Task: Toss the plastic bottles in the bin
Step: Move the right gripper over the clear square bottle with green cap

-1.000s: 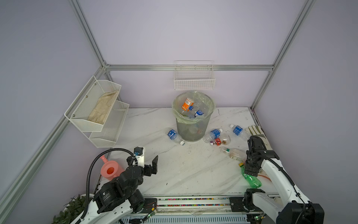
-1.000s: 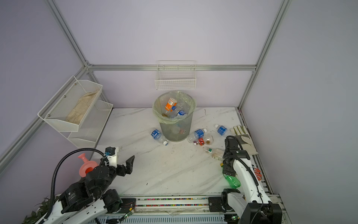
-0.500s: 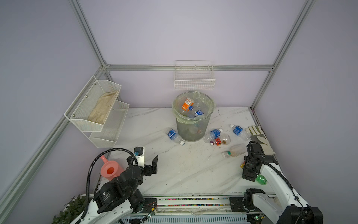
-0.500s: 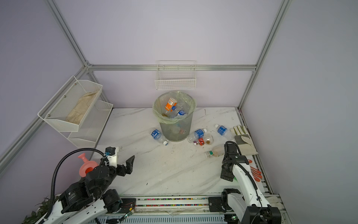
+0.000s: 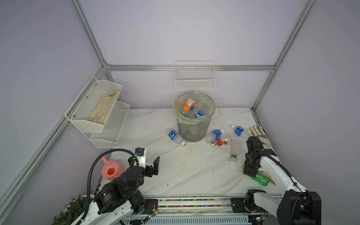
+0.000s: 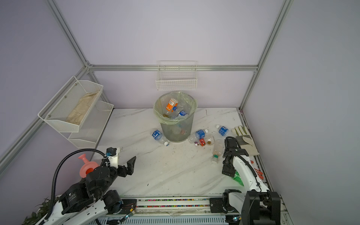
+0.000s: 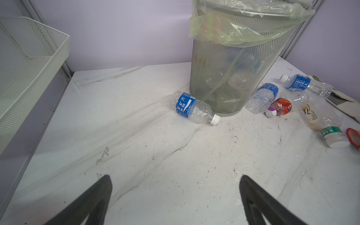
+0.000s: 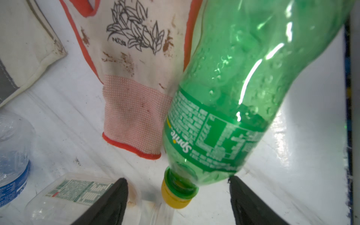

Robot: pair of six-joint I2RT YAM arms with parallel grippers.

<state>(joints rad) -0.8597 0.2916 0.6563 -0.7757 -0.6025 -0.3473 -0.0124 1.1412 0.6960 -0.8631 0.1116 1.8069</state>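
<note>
My right hand (image 8: 177, 196) stands wide, straddling the green bottle (image 8: 224, 93) at its neck, nothing gripped. My left hand (image 7: 175, 194) gapes empty above the tabletop (image 7: 155, 146). Several bottles (image 5: 188, 104) lie in the bin (image 5: 194, 128); roughly seven remain outside.

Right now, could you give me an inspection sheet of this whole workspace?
Surface: white marble-look table, scuffed and dirt-specked.
Job's things: bin holds several bottles; loose bottles lie around its foot; green bottle lies near the front right edge.
Clutter: gloves, pink watering can.
Grippers: left gripper open, empty; right gripper open, astride the green bottle's neck.
Cables: black hose loops over the left arm.
Surroundings: lilac walls, wall basket, two-tier rack holding a cloth, plant.
</note>
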